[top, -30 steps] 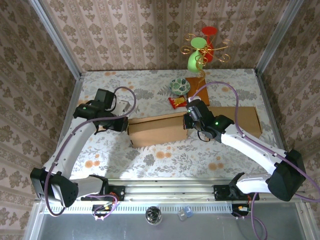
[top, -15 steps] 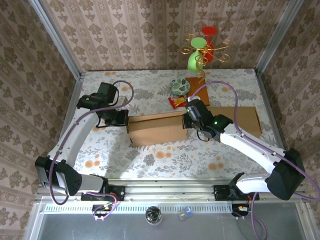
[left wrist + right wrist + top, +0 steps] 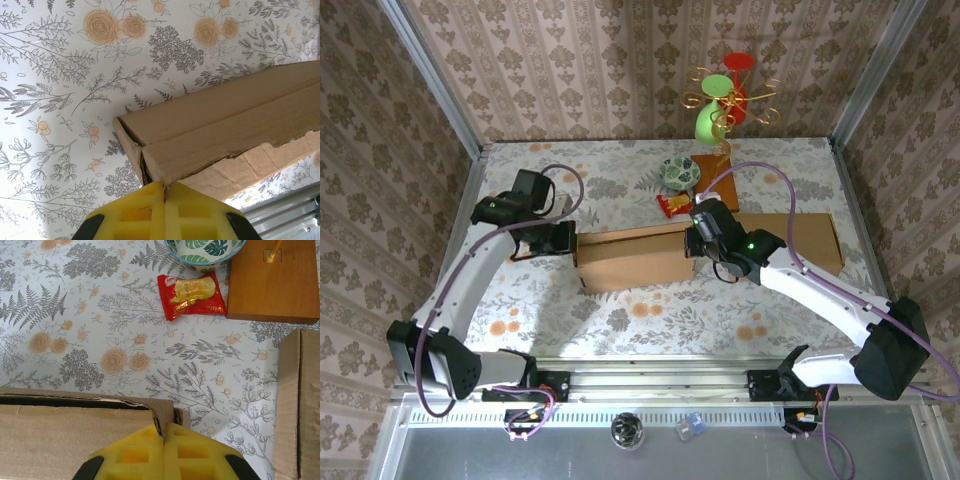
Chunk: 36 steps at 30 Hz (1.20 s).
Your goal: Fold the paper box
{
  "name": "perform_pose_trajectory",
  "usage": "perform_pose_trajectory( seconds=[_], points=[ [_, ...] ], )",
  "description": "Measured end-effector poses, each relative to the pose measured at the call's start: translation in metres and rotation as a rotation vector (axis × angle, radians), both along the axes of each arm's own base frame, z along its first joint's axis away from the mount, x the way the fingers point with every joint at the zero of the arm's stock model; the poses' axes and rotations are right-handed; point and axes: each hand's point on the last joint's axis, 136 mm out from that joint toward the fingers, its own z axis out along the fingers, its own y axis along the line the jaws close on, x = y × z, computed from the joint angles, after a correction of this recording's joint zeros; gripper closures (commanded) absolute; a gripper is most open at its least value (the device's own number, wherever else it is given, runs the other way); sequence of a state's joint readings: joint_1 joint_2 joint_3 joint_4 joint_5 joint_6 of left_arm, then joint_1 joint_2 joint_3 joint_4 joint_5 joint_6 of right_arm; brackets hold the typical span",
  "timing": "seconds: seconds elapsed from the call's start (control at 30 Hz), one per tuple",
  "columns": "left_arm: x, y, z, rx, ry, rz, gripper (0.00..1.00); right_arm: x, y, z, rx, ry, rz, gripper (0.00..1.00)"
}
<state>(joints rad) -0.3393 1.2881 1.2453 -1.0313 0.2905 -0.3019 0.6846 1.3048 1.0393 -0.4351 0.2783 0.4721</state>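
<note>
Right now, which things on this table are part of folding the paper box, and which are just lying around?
In the job: paper box; left gripper and right gripper, each shut on one end of it.

Lying about: leaf-patterned bowl; red snack packet; wire stand on a wooden base; second cardboard piece.
</note>
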Motion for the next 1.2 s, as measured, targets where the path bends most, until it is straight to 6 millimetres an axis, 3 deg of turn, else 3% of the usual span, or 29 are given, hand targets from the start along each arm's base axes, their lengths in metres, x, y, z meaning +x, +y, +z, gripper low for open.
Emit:
perform_pose_trajectory(
  seconds=[0.63,0.77,0.9,1.2],
  points=[
    [-0.002,-0.007,-0.013,-0.026,-0.281,-0.006,0.98,0.0,-0.005,-0.004,0.032,-0.061,-0.02,1.0],
    [-0.006,-0.01,-0.014,-0.016,-0.321,-0.009,0.99,-0.004,-0.009,-0.003,0.05,-0.046,-0.042,0.81],
    [-0.008,-0.016,-0.014,-0.019,-0.336,-0.03,0.99,-0.019,-0.01,-0.004,0.14,0.029,-0.091,0.44],
    [-0.01,-0.027,-0.014,-0.012,-0.358,-0.061,1.0,-0.035,-0.038,0.043,0.793,0.147,-0.475,0.2]
  ],
)
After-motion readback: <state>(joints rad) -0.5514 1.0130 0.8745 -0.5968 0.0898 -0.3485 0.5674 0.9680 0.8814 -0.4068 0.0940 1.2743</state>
